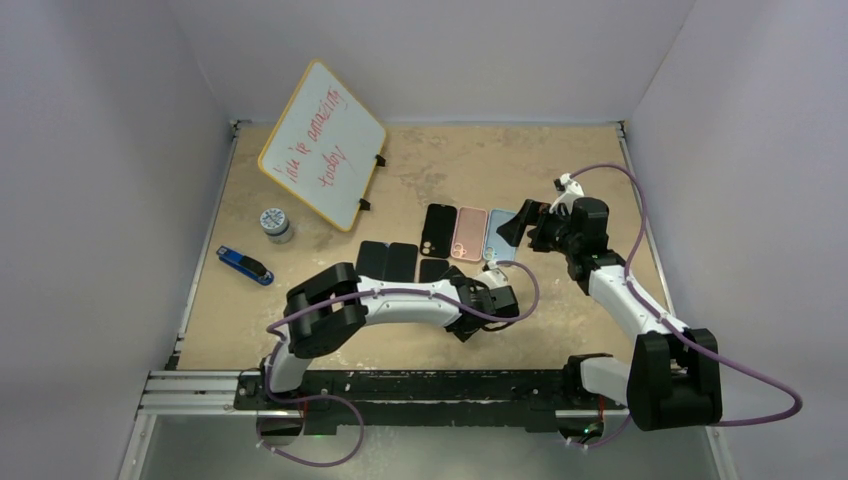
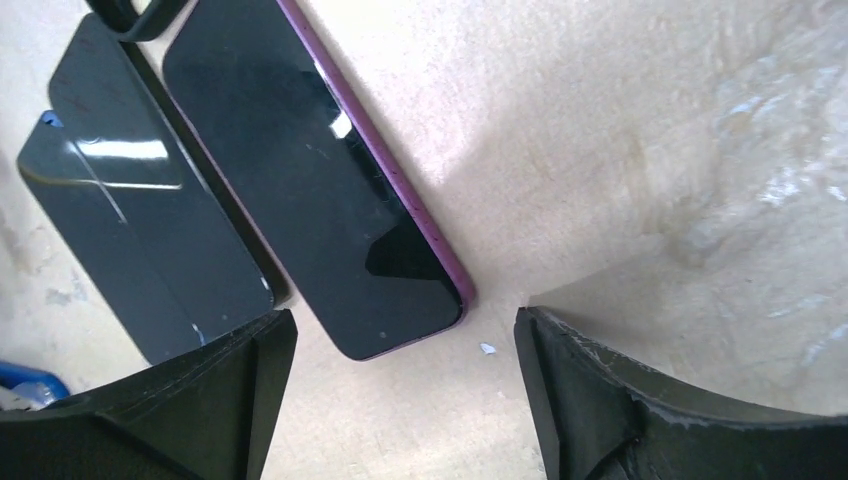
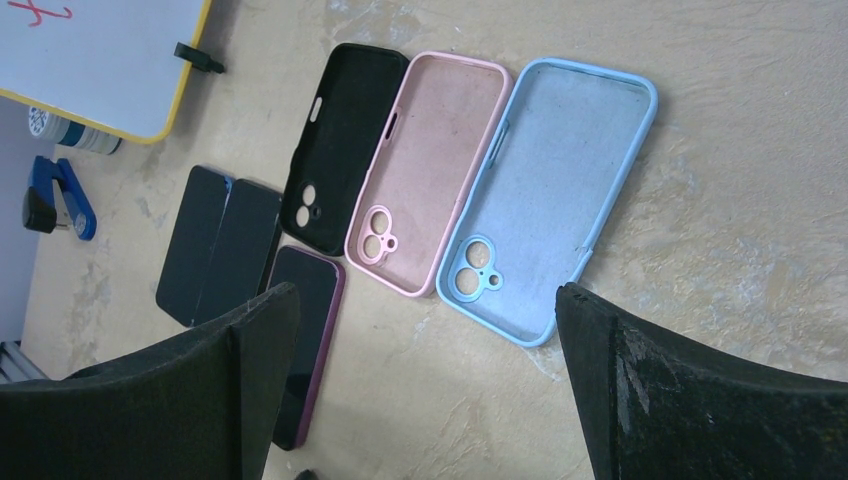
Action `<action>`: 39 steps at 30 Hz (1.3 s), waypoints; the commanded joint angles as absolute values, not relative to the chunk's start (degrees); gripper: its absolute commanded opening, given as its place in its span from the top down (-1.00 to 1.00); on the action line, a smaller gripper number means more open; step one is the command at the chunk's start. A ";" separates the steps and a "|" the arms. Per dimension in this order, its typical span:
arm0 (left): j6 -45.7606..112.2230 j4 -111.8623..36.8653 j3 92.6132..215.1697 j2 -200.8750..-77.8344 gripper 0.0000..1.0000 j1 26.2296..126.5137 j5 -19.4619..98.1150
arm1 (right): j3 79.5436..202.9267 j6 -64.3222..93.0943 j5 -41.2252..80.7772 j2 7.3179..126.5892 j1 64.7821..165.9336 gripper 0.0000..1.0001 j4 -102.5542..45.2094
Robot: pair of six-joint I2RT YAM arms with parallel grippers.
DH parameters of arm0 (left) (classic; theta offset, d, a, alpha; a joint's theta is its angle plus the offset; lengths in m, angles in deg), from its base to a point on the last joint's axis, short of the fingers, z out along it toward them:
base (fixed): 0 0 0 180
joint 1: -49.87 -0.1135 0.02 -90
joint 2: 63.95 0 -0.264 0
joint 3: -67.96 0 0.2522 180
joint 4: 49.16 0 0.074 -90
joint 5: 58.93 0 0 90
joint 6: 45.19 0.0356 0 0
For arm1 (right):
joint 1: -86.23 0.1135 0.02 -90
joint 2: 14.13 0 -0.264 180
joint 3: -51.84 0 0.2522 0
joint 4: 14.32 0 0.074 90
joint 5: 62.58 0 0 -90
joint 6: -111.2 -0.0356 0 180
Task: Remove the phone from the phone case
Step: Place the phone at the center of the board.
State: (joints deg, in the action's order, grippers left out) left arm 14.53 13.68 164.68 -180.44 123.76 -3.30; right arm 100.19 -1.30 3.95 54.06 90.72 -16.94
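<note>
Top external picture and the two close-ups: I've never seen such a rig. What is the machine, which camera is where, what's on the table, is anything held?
Two robot arms are bolted at the near edge of the table, each with a two-finger gripper. The wide picture looks down from above and behind them; the other two come from wrist cameras, with that arm's fingers dark at the bottom. On the table lie an empty black case, pink case and blue case, two bare phones, and a phone in a purple case. A whiteboard, jar and blue stapler sit at the left. The left gripper hangs open over the cased phone; the right gripper is open near the empty cases. Nothing is held.
</note>
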 commanded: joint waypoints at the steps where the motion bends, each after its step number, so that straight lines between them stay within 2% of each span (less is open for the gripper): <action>1: 15.06 7.24 162.20 -177.95 -0.70 123.44 4.01 | 100.30 -1.45 4.13 53.11 91.07 -0.98 -15.42; 5: 15.53 3.71 160.43 -176.45 -0.72 121.22 5.17 | 100.19 -1.45 4.20 53.11 91.06 -0.97 -15.42; 12: 16.16 -0.09 161.14 -177.65 -0.68 117.07 0.35 | 100.05 -1.47 4.13 52.87 91.07 -0.98 -15.27; 19: 16.72 -0.02 160.52 -179.69 -0.43 113.51 -3.83 | 100.10 -1.39 4.05 52.84 91.06 -0.98 -15.46; 23: 18.16 -1.12 160.30 -179.99 -0.12 112.14 -4.78 | 100.14 -1.39 3.96 52.86 91.06 -0.97 -15.34; 26: 19.32 -1.48 160.53 -180.27 -0.02 110.73 -5.62 | 100.05 -1.34 3.80 52.85 91.12 -0.98 -15.32; 29: 20.20 -1.21 160.80 -179.60 -0.04 110.17 -6.47 | 100.04 -1.30 3.71 52.83 91.03 -0.98 -15.25; 34: 20.12 -2.52 159.04 -174.57 -0.40 110.79 -1.95 | 100.11 -1.21 3.43 52.82 91.08 -0.98 -15.33; 39: 18.00 -3.07 153.35 -166.72 -0.45 111.84 3.69 | 100.32 -1.10 3.36 52.91 91.05 -0.98 -15.51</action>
State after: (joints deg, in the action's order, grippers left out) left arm 18.94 -2.23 156.79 -174.91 110.89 -1.14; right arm 100.19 -1.28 3.91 54.06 90.74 -16.94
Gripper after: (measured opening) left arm 0.722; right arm 0.987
